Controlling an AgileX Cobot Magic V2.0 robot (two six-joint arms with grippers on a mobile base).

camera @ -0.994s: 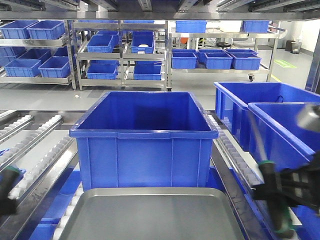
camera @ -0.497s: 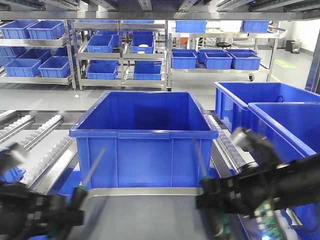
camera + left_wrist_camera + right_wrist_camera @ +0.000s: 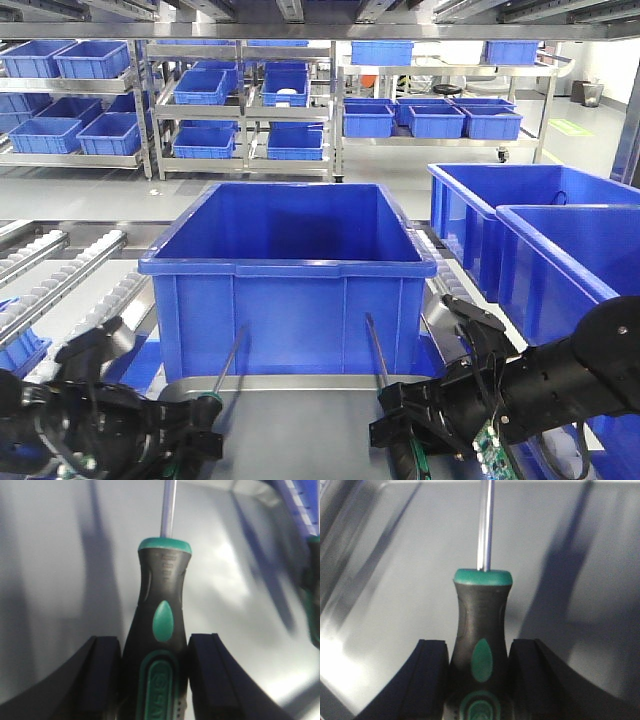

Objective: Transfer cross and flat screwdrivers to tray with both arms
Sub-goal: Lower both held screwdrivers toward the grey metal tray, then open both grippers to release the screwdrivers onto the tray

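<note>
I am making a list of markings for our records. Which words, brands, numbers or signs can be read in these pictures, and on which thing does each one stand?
Nothing can be read with certainty.
Left screwdriver: raised characters under the green collar and lettering in the green oval at the handle's base, both too blurred to read.
Right screwdriver: green emblem at the bottom edge, cut off, unreadable.
Floor: a green marking far right, too small to read.
Blue bins and tray: no text visible.

Raised lettering is seen on the green inlay of the left screwdriver's handle (image 3: 159,655), but it is blurred and cut off by the frame edge; it cannot be read. No other text, label or number is legible in any view.
</note>
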